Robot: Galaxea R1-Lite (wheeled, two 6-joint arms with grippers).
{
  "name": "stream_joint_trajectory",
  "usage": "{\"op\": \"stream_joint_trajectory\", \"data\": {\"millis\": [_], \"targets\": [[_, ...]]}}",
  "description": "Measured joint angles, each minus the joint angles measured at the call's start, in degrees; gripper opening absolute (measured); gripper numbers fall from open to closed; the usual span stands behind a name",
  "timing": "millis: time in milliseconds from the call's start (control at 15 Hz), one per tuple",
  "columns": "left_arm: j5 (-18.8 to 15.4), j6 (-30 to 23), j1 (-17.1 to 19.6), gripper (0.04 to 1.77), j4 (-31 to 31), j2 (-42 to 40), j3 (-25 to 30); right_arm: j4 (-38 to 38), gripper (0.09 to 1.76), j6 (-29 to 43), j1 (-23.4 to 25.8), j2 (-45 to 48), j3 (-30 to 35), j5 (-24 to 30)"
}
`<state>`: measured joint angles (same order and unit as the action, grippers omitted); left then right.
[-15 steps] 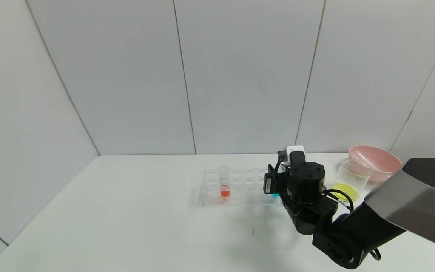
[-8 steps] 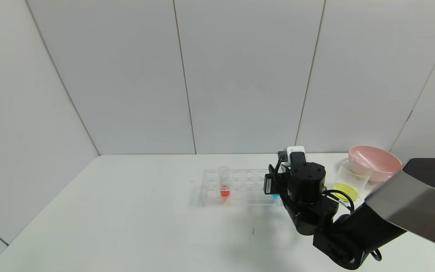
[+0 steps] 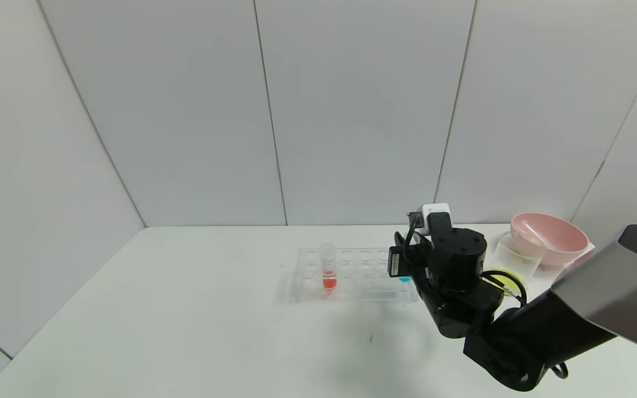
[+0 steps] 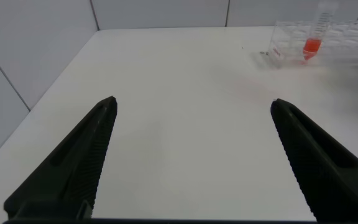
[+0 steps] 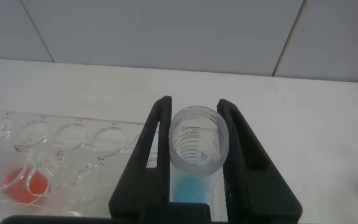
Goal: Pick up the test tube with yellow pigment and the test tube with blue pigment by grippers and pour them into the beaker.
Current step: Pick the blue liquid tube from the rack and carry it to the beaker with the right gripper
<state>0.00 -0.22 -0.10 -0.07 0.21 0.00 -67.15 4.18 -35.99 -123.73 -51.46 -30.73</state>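
Observation:
My right gripper (image 5: 194,107) is shut on the test tube with blue pigment (image 5: 194,146), which is upright with its open mouth between the fingers. In the head view this gripper (image 3: 407,271) is at the right end of the clear rack (image 3: 351,287), and the tube's blue bottom (image 3: 404,279) shows just over the rack's edge. The beaker (image 3: 512,260) stands to the right and has yellow liquid in its bottom. No tube with yellow pigment is in view. My left gripper (image 4: 192,104) is open and empty over bare table, far from the rack (image 4: 347,37).
A tube with orange-red liquid (image 3: 328,271) stands in the rack's left part and also shows in the left wrist view (image 4: 312,43). A pink bowl (image 3: 551,237) sits behind the beaker. White walls close the back and the left side.
My right gripper has risen a little with the blue tube, so the tube's bottom sits higher at the rack's end. The left arm has not moved.

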Motion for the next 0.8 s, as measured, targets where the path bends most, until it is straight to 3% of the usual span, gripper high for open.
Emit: {"op": "stream_joint_trajectory", "data": {"millis": [800], "targets": [[0.0,0.0,0.0,1.76,0.0,0.0,0.0,0.3,0.54,-4.9,-0.2,7.7,-0.3,0.4]]}}
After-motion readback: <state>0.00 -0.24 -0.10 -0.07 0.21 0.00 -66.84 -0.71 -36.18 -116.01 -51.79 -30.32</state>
